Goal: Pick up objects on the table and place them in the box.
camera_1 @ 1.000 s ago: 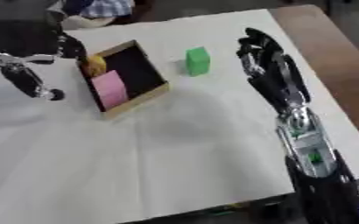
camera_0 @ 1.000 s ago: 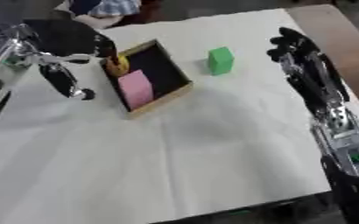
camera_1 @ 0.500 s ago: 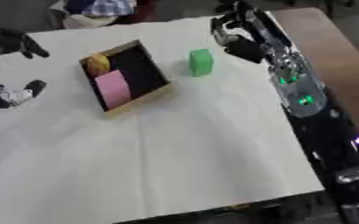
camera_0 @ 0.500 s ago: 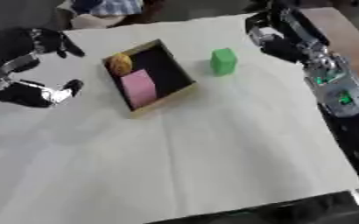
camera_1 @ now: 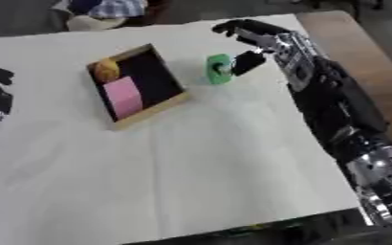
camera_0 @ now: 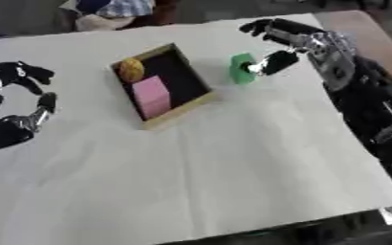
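Observation:
A green block (camera_0: 242,69) stands on the white table, right of the wooden box (camera_0: 196,103). Inside the box lie a pink block (camera_0: 152,94) and a small orange-yellow thing (camera_0: 131,70) at its far end. My right hand (camera_0: 285,40) is open around the green block, its thumb against the block's right side and its fingers arched above and behind it. At the left edge my left hand (camera_0: 22,81) hovers open over the table, away from the box.
The white cloth-covered table (camera_0: 191,177) stretches wide in front of the box. Bare brown wood (camera_1: 363,57) shows along the right side. A bundle of cloth (camera_0: 115,8) lies beyond the far edge.
My right hand has come down and left onto the green block. The left hand has drawn back toward the left edge. The camera has barely shifted.

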Controlling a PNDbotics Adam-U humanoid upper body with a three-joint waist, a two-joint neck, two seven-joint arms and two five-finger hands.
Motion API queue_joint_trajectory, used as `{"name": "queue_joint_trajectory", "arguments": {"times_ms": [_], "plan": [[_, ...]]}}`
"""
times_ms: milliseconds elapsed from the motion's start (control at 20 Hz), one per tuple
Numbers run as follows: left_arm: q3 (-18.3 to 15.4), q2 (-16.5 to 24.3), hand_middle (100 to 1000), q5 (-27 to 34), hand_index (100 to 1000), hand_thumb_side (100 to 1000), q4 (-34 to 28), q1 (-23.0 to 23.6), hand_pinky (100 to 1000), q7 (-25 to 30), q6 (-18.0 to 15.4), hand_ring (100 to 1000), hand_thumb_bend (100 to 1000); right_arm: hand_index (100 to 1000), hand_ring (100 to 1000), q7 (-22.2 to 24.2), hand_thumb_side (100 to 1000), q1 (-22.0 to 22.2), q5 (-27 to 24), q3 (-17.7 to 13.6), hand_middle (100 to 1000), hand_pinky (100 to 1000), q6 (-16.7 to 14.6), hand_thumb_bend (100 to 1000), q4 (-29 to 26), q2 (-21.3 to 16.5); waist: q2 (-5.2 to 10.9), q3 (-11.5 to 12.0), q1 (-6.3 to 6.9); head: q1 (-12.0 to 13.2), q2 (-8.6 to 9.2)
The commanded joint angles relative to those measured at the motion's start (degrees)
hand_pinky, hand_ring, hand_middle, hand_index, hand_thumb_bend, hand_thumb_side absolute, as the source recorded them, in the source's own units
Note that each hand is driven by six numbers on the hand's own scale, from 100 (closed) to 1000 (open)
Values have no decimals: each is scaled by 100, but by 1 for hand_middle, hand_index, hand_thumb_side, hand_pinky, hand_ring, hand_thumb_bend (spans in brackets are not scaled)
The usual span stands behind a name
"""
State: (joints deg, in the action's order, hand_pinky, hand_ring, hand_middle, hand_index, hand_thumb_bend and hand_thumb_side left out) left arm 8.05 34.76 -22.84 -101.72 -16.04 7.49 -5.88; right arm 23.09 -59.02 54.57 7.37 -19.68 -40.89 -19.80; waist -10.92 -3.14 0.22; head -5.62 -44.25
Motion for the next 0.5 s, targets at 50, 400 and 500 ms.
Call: {"name": "queue_joint_trajectory", "arguments": {"times_ms": [50, 400, 500], "plan": [[-127, -2, 639, 59, 808, 681, -53, 18, 742, -78, 4, 600, 141, 992, 945, -195, 403, -212, 750, -233, 952, 876, -11, 366, 278, 37, 142, 4, -41, -18, 13], [-117, -119, 637, 60, 810, 696, 4, 71, 741, -69, 6, 598, 134, 988, 942, -682, 390, -327, 1472, -575, 947, 879, 187, 345, 608, 218, 147, 35, -7, -58, 13], [-111, -140, 637, 55, 811, 698, 16, 72, 740, -60, 7, 598, 134, 987, 939, -754, 397, -341, 1540, -629, 936, 879, 250, 330, 673, 262, 149, 49, 1, -64, 13]]}}
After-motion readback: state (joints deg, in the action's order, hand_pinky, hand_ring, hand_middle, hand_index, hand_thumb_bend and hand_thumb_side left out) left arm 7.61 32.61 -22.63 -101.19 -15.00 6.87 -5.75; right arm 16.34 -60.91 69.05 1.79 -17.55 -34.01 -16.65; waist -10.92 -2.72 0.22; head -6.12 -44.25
